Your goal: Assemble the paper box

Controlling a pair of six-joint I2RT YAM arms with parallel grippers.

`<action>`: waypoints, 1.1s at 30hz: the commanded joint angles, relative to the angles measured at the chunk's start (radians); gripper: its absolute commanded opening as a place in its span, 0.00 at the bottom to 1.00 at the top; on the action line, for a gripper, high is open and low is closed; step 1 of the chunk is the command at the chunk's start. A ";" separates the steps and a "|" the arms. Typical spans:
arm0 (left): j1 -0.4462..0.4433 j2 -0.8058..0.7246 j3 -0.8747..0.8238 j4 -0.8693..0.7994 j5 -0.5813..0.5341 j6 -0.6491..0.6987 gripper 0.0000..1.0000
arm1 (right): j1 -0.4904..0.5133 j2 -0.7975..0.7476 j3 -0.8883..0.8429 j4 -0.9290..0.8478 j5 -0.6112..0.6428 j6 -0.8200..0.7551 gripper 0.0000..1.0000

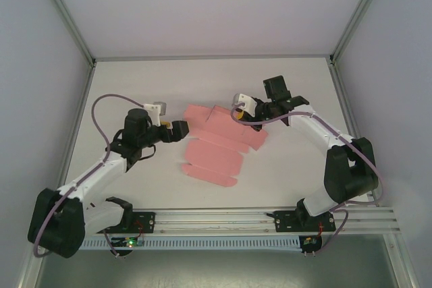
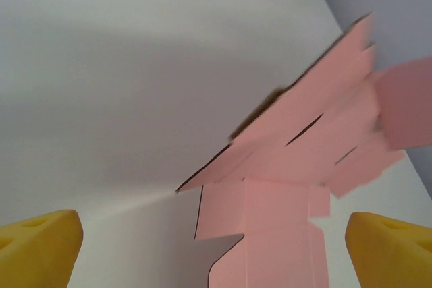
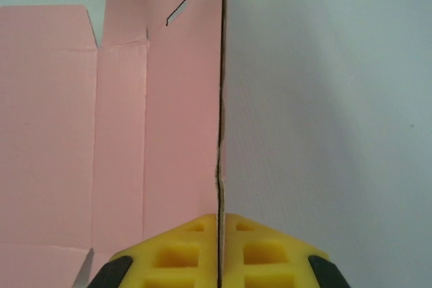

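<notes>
One white table (image 1: 202, 82) under the paper box (image 1: 219, 136), pale grey walls (image 1: 216, 5) around.

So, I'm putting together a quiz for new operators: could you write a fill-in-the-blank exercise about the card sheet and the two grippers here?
The paper box is a die-cut sheet coloured ____. The right gripper is ____ on one edge of it. The left gripper has its jaws ____, holding nothing. The fingertips of both grippers are coloured ____.
Missing words: pink; shut; open; yellow.
</notes>
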 commanded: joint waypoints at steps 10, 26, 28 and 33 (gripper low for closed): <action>0.004 0.157 0.008 0.281 0.186 -0.021 0.81 | -0.044 -0.012 0.023 0.014 -0.163 0.084 0.00; 0.004 0.212 0.044 0.299 0.239 0.045 0.27 | -0.076 -0.002 0.027 0.040 -0.223 0.150 0.00; 0.004 0.216 0.040 0.312 0.244 0.033 0.24 | -0.078 0.000 0.028 0.042 -0.213 0.171 0.00; 0.002 0.206 0.026 0.306 0.218 0.057 0.11 | -0.089 0.023 0.041 0.064 -0.198 0.264 0.00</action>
